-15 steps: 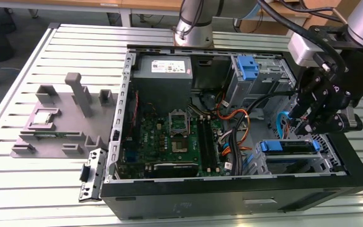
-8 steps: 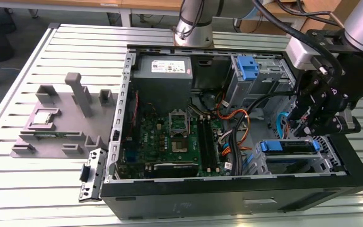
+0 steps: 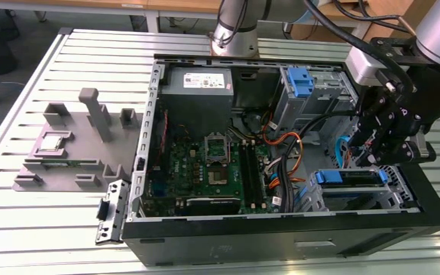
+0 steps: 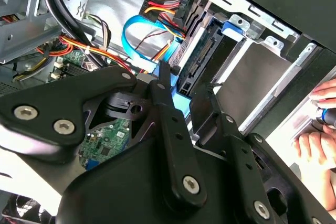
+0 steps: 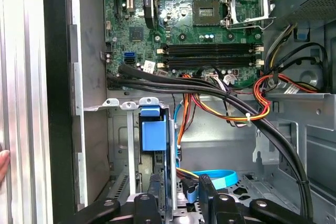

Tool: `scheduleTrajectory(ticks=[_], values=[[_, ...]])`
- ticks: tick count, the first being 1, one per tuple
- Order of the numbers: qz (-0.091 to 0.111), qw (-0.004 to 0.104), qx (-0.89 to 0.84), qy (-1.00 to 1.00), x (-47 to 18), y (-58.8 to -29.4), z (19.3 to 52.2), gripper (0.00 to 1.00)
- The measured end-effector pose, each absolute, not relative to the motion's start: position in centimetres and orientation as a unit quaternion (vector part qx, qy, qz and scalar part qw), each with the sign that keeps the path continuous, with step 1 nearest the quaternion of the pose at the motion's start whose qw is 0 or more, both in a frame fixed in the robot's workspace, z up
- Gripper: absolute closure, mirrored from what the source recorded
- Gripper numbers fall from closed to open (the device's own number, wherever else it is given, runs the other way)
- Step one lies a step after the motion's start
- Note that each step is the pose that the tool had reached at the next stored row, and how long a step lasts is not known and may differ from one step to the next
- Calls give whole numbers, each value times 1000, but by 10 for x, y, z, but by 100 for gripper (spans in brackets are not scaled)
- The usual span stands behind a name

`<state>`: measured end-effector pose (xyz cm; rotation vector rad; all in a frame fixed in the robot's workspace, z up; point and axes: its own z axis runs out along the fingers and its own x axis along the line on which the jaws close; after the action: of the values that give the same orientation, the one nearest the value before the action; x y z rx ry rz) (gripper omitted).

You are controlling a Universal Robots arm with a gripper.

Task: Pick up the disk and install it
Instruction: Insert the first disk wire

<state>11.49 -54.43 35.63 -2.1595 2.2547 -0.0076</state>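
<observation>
Arm reaching down, gripper vertical, fingers parted, with nothing between them; person's hand nearby.

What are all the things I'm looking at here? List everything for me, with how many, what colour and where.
Computer case: one, black, lying open on the table.
Table: one, silver, slatted, under everything.
Circuit board: one, green, on the case floor.
Power supply: one, grey, at the far end of the case.
Disk: one, silver with blue rails, standing in the metal cage at the exterior view's right.
Cables: several, black, orange, red, yellow, crossing the case.
Parts holder: one, grey, on the table at the exterior view's left.
Person's hand: beside the case.
Gripper: one, black, near the disk, holding nothing.
</observation>
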Motion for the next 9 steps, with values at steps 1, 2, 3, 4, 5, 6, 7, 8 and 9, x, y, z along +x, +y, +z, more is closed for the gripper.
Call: scheduleTrajectory(ticks=[1, 2, 3, 4, 5, 6, 7, 8, 9], values=[[-2, 10, -692, 722, 115, -544, 356, 58], [-2, 10, -692, 722, 115, -544, 356, 58], [-2, 10, -692, 722, 115, -544, 356, 60], [-2, 10, -692, 722, 115, -544, 356, 65], [-2, 10, -692, 722, 115, -544, 356, 65], [-3, 10, -692, 722, 115, -544, 356, 71], [-3, 10, -692, 722, 115, -544, 356, 77], [-3, 10, -692, 722, 115, -544, 356, 83], [-3, 10, -692, 722, 115, -544, 356, 83]])
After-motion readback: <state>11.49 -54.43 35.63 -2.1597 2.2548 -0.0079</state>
